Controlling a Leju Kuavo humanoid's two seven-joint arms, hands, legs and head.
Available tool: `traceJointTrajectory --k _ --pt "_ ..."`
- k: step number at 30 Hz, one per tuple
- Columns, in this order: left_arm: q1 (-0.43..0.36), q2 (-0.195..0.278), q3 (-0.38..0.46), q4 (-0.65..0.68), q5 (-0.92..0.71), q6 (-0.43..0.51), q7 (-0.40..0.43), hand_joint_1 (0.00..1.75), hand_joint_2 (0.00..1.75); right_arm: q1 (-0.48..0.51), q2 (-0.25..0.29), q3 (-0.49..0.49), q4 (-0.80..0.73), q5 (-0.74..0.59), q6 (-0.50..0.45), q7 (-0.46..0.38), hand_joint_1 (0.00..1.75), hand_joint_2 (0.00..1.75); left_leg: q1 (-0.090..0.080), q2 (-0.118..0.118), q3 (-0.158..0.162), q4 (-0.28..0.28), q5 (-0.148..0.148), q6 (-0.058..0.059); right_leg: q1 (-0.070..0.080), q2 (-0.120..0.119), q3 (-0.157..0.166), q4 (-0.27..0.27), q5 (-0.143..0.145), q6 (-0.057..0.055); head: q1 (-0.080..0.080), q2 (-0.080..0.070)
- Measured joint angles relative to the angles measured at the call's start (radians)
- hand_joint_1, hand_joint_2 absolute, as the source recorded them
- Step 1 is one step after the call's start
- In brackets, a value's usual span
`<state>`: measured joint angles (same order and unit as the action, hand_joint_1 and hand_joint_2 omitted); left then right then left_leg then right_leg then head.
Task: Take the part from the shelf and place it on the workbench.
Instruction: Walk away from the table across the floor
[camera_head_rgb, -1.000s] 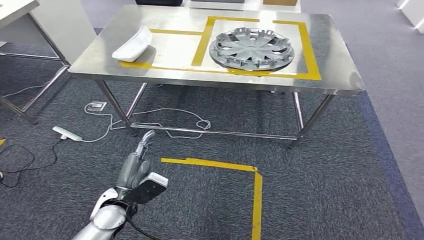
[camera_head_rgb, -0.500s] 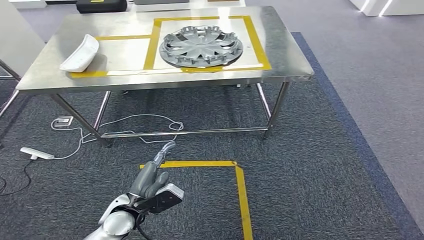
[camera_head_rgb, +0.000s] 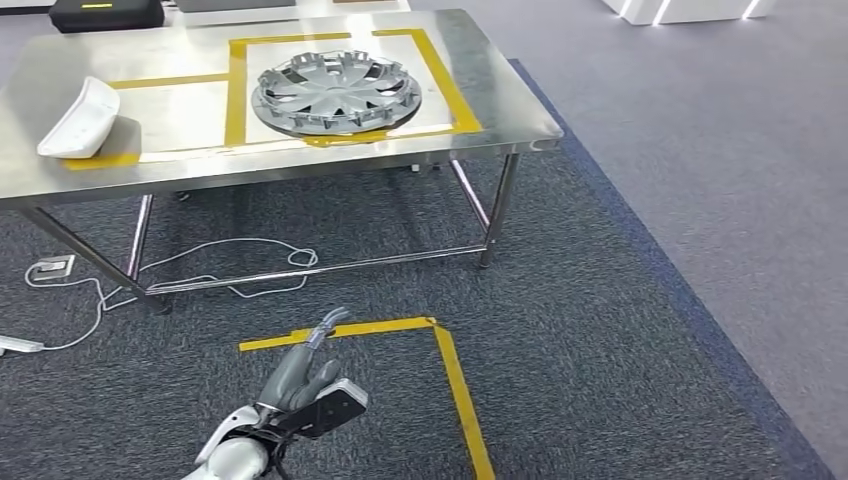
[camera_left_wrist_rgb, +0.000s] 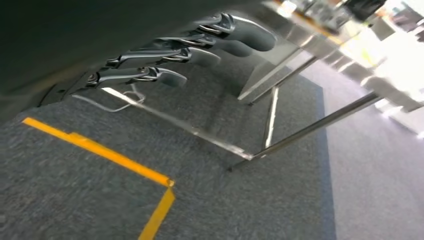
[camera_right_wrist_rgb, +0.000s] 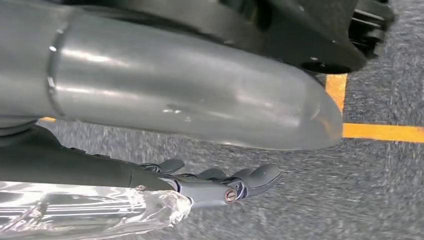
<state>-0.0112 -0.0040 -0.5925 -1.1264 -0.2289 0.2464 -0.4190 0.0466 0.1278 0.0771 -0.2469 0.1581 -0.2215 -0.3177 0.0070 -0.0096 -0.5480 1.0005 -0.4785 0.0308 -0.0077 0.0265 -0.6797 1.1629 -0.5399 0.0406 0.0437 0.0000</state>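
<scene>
The steel workbench (camera_head_rgb: 500, 105) stands ahead and to the left, marked with yellow tape frames. A silver wheel cover (camera_head_rgb: 335, 92) lies in the right frame and a white curved part (camera_head_rgb: 80, 118) in the left one. My left hand (camera_head_rgb: 297, 373) hangs low over the carpet, short of the bench, with its fingers (camera_left_wrist_rgb: 165, 55) stretched out, apart, and holding nothing. My right hand (camera_right_wrist_rgb: 225, 184) hangs above the carpet beside my body, its fingers straight and nothing between them. The shelf is out of sight.
A yellow tape corner (camera_head_rgb: 445, 365) marks the grey carpet in front of me. Cables (camera_head_rgb: 250, 265) and a power strip (camera_head_rgb: 15, 345) lie under the bench. A black case (camera_head_rgb: 105, 12) sits beyond the bench. Open carpet stretches away to the right.
The whole picture has shifted left, so the camera has turned right and the bench now sits further left. My left hand hangs the same way, fingers still spread.
</scene>
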Motion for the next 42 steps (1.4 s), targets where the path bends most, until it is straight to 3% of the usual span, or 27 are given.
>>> traceJointTrajectory --k 2,3,4,6,8,9,11,13,15,17,18,19,20,22,24,26,27,29,31,33,34,35,38,40,42 --pt "0.014 0.006 0.0 0.026 0.013 0.021 0.0 0.0 0.0 0.002 0.0 0.0 0.0 -0.004 -0.002 0.002 0.0 0.0 -0.003 0.03 -0.001 0.0 -0.001 0.002 -0.002 -0.016 -0.049 0.108 -0.041 0.004 0.0 0.0" --pt "0.02 0.009 -0.001 0.038 0.02 0.03 0.0 0.0 0.0 0.006 0.0 0.0 -0.001 -0.006 -0.002 0.002 0.0 0.0 -0.004 0.044 -0.001 0.001 -0.002 0.003 -0.003 -0.02 -0.05 0.116 -0.037 0.004 0.001 0.0" --pt "0.025 0.012 -0.001 0.049 0.027 0.038 0.0 0.0 0.0 0.01 0.0 0.0 -0.001 -0.007 -0.002 0.003 0.0 0.0 -0.004 0.055 -0.001 0.001 -0.003 0.002 -0.003 -0.025 -0.031 0.086 -0.017 0.004 0.001 0.0" --pt "0.03 0.015 -0.001 0.066 0.039 0.05 0.0 0.0 0.0 0.016 0.0 0.0 -0.004 -0.009 -0.002 0.004 0.0 0.0 -0.006 0.075 0.002 0.001 -0.005 -0.002 0.0 -0.062 0.048 -0.048 0.035 0.0 0.001 0.0" --pt "0.033 0.018 -0.001 0.077 0.047 0.063 0.002 0.0 0.0 0.015 0.0 -0.001 -0.01 -0.011 -0.002 0.006 0.0 0.0 -0.011 0.093 0.004 0.003 -0.009 -0.011 0.005 -0.095 0.106 -0.144 0.056 -0.009 -0.001 0.0" --pt "0.034 0.019 -0.001 0.082 0.053 0.074 0.006 0.0 0.0 0.015 0.0 -0.001 -0.013 -0.012 -0.003 0.007 0.0 0.0 -0.013 0.101 0.005 0.004 -0.01 -0.016 0.008 -0.098 0.112 -0.157 0.055 -0.014 -0.002 0.0" --pt "0.037 0.021 -0.001 0.094 0.073 0.104 0.016 0.0 0.0 0.022 0.0 -0.001 -0.022 -0.015 -0.005 0.016 0.0 0.0 -0.012 0.114 0.009 0.004 -0.013 -0.027 0.009 -0.075 0.111 -0.16 0.061 -0.026 -0.004 0.0" --pt "0.043 0.024 0.004 0.107 0.101 0.139 0.027 0.0 0.0 0.04 0.0 -0.002 -0.044 -0.016 -0.007 0.039 0.0 0.0 -0.007 0.086 0.002 0.033 -0.039 -0.04 0.006 -0.055 0.114 -0.165 0.067 -0.037 -0.007 0.0" --pt "0.056 0.028 0.019 0.124 0.129 0.169 0.04 0.0 0.0 0.063 0.0 -0.005 -0.084 -0.014 -0.008 0.074 0.0 0.0 -0.004 0.04 -0.041 0.134 -0.102 -0.047 0.005 -0.034 0.115 -0.167 0.071 -0.046 -0.011 0.0" --pt "0.076 0.03 0.041 0.143 0.155 0.188 0.053 0.0 0.0 0.088 0.0 -0.007 -0.132 -0.008 -0.008 0.113 0.0 0.0 -0.003 0.024 -0.096 0.25 -0.149 -0.048 0.007 -0.007 0.113 -0.167 0.073 -0.051 -0.012 0.0" --pt "0.084 0.031 0.052 0.152 0.167 0.195 0.061 0.0 0.0 0.103 0.0 -0.008 -0.158 -0.003 -0.008 0.132 0.0 0.0 -0.003 0.022 -0.108 0.273 -0.147 -0.047 0.008 0.007 0.112 -0.167 0.074 -0.052 -0.012 0.0" --pt "0.089 0.03 0.065 0.161 0.18 0.202 0.07 0.0 0.0 0.12 0.0 -0.01 -0.185 0.003 -0.007 0.153 0.0 0.0 -0.003 0.019 -0.104 0.26 -0.127 -0.045 0.009 0.021 0.113 -0.166 0.074 -0.052 -0.012 0.0" --pt "0.093 0.03 0.082 0.173 0.193 0.21 0.082 0.0 0.0 0.137 0.0 -0.012 -0.213 0.009 -0.005 0.171 0.0 0.0 -0.003 0.012 -0.083 0.213 -0.092 -0.041 0.009 0.034 0.113 -0.166 0.075 -0.051 -0.012 0.0" --pt "0.098 0.028 0.122 0.205 0.22 0.224 0.101 0.0 0.0 0.165 0.0 -0.018 -0.267 0.02 0.004 0.197 0.0 0.0 -0.001 -0.031 -0.022 0.084 -0.029 -0.03 0.01 0.058 0.112 -0.163 0.076 -0.048 -0.012 0.0" --pt "0.099 0.027 0.164 0.254 0.246 0.23 0.107 0.0 0.0 0.183 0.001 -0.026 -0.313 0.029 0.012 0.21 0.0 0.0 -0.002 -0.063 0.011 0.011 -0.01 -0.025 0.009 0.081 0.106 -0.159 0.078 -0.039 -0.011 0.0" --pt "0.097 0.023 0.203 0.313 0.271 0.225 0.098 0.0 0.0 0.198 0.002 -0.037 -0.345 0.037 0.017 0.215 0.0 0.0 -0.004 -0.052 0.015 -0.001 -0.01 -0.019 0.006 0.1 0.097 -0.16 0.081 -0.026 -0.011 0.0" --pt "0.096 0.021 0.222 0.341 0.285 0.222 0.091 0.0 0.0 0.207 0.002 -0.044 -0.356 0.04 0.021 0.216 0.0 0.0 -0.003 -0.041 0.017 -0.006 -0.006 -0.015 0.005 0.092 0.091 -0.155 0.077 -0.022 -0.011 0.0" --pt "0.094 0.015 0.263 0.397 0.319 0.22 0.082 0.0 0.0 0.222 0.002 -0.057 -0.381 0.045 0.029 0.222 0.0 0.0 -0.001 -0.017 0.019 -0.016 0.0 -0.003 0.007 0.044 0.061 -0.099 0.035 -0.014 -0.006 0.0" --pt "0.101 0.009 0.31 0.453 0.354 0.224 0.078 0.0 0.0 0.23 0.002 -0.071 -0.407 0.053 0.035 0.229 0.0 0.0 -0.003 0.012 0.017 -0.017 0.0 0.001 0.006 -0.003 0.005 0.023 -0.038 -0.006 -0.003 0.0" --pt "0.111 0.004 0.358 0.505 0.387 0.229 0.071 0.0 0.0 0.24 0.002 -0.084 -0.429 0.059 0.039 0.238 0.0 0.0 -0.004 0.044 0.015 -0.017 -0.001 0.001 0.001 -0.017 -0.033 0.116 -0.076 0.002 -0.004 0.0" --pt "0.113 0.001 0.382 0.529 0.403 0.232 0.066 0.0 0.0 0.248 0.003 -0.09 -0.439 0.063 0.041 0.242 0.0 0.0 -0.003 0.057 0.014 -0.016 -0.002 0.0 -0.003 -0.022 -0.026 0.114 -0.069 0.005 -0.004 0.0" --pt "0.112 -0.002 0.407 0.554 0.417 0.235 0.061 0.0 0.0 0.256 0.003 -0.097 -0.448 0.068 0.043 0.247 0.0 0.0 -0.003 0.069 0.014 -0.016 -0.003 -0.002 -0.006 -0.028 0.002 0.074 -0.047 0.008 -0.004 0.0" --pt "0.112 -0.008 0.481 0.632 0.426 0.254 0.053 0.0 0.0 0.27 0.01 -0.12 -0.476 0.083 0.049 0.257 0.0 0.0 -0.005 0.097 0.023 -0.012 -0.01 -0.017 -0.01 -0.087 0.126 -0.122 0.018 0.006 -0.005 0.0" --pt "0.115 -0.008 0.517 0.673 0.41 0.265 0.057 0.0 0.0 0.275 0.017 -0.138 -0.494 0.096 0.058 0.263 0.0 0.0 -0.007 0.113 0.032 -0.01 -0.016 -0.031 -0.007 -0.102 0.148 -0.161 0.023 -0.007 -0.01 0.0" --pt "0.116 -0.008 0.541 0.695 0.393 0.27 0.064 0.0 0.0 0.285 0.024 -0.159 -0.507 0.109 0.067 0.268 0.0 0.0 -0.002 0.124 0.04 -0.009 -0.02 -0.045 -0.004 -0.082 0.148 -0.161 0.025 -0.022 -0.014 0.0"
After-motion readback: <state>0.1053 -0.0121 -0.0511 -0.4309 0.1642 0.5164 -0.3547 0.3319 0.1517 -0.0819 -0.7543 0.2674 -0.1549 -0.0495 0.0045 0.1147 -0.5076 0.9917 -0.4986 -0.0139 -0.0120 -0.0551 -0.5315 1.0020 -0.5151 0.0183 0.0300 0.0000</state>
